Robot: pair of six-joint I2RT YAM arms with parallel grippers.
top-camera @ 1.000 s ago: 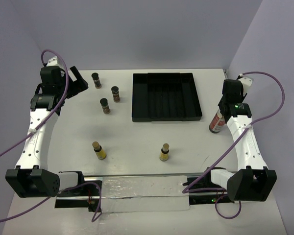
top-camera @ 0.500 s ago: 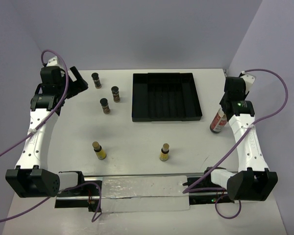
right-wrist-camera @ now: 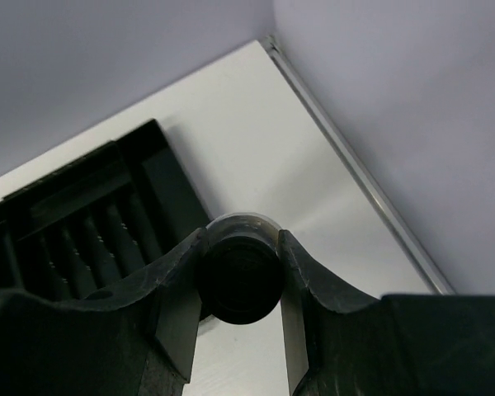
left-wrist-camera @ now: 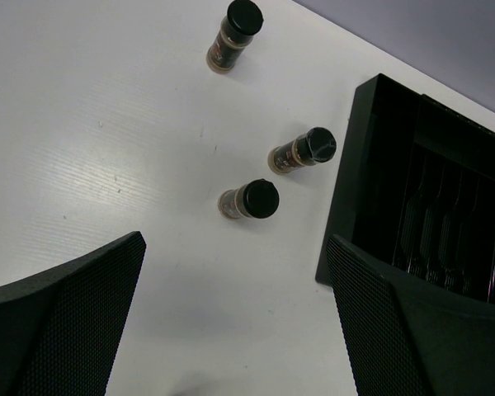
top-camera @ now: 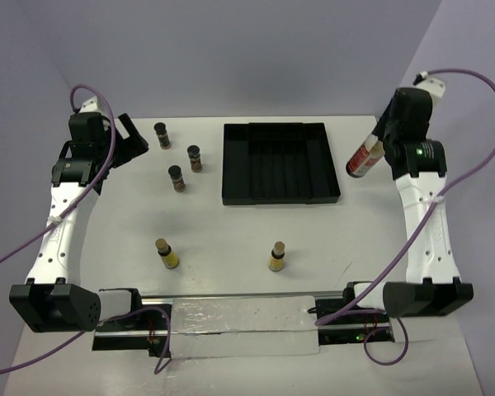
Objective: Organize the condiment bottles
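My right gripper (top-camera: 378, 148) is shut on the reddish bottle (top-camera: 362, 158) and holds it tilted in the air beside the right edge of the black ribbed tray (top-camera: 280, 198). In the right wrist view the bottle's black cap (right-wrist-camera: 240, 280) sits between my fingers. Three dark brown bottles with black lids (top-camera: 162, 134) (top-camera: 195, 157) (top-camera: 176, 178) stand left of the tray; they also show in the left wrist view (left-wrist-camera: 235, 35) (left-wrist-camera: 304, 151) (left-wrist-camera: 249, 200). Two yellow bottles (top-camera: 167, 253) (top-camera: 276, 256) stand near the front. My left gripper (top-camera: 136, 140) is open and empty at the far left.
The tray's compartments (left-wrist-camera: 445, 214) hold nothing that I can see. A wall stands close on the right (right-wrist-camera: 396, 99), with the table's edge strip (right-wrist-camera: 355, 165) below it. A metal rail (top-camera: 231, 322) runs along the near edge.
My right gripper has lifted the reddish bottle off the table and carried it up and back, tilting it toward the tray's right side. The left arm has not moved.
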